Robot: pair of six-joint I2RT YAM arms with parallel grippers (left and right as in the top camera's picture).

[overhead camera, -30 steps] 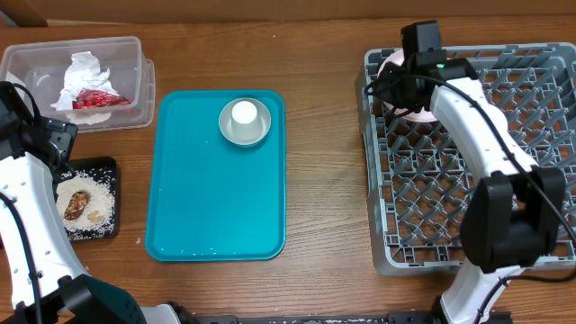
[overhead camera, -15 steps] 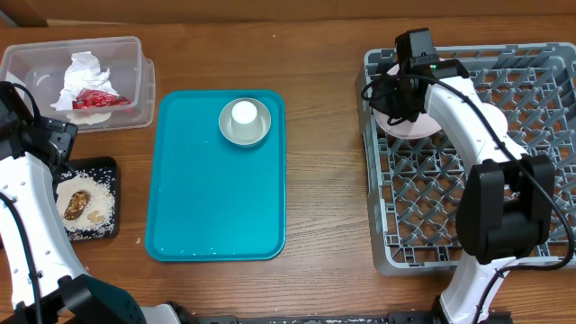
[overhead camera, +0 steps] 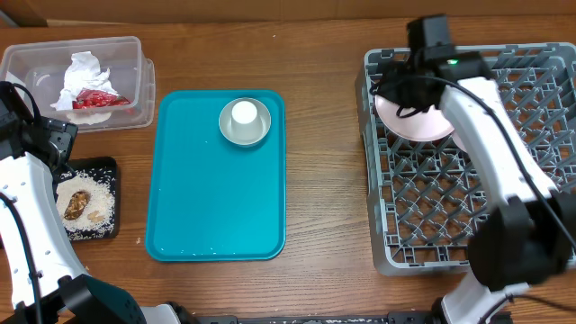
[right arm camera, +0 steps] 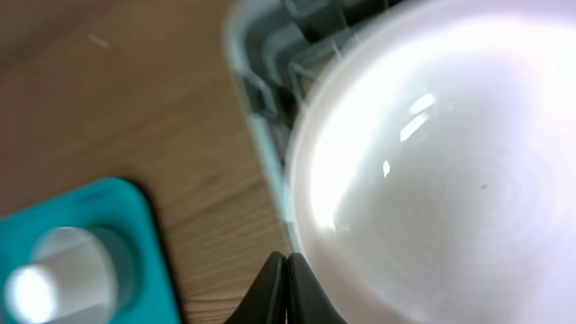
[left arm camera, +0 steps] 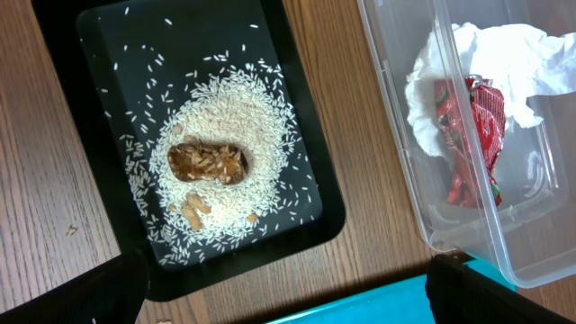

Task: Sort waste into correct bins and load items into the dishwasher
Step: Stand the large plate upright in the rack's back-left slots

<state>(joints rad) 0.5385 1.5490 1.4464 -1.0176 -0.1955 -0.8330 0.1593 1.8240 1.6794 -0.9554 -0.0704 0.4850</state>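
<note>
Loading step: my right end effector [right arm camera: 284, 279] is shut and empty above the plate [overhead camera: 405, 124], and the plate lies in the dish rack's [overhead camera: 432, 207] far-left corner. Next I'd fetch the cup [overhead camera: 244, 112], well left of the rack.

Bare wood gives me an open lane down the middle of the overhead view, between the teal tray [overhead camera: 216, 207] and the dish rack [overhead camera: 423, 243]. The tray's lower half lies free, while bowl [overhead camera: 227, 131] and cup [overhead camera: 245, 112] block its upper right. The right arm [overhead camera: 486, 135] and a plate [overhead camera: 418, 130] cover the rack's upper left corner. The left arm [overhead camera: 27, 207] crowds the black tray [overhead camera: 94, 163] at far left.
</note>
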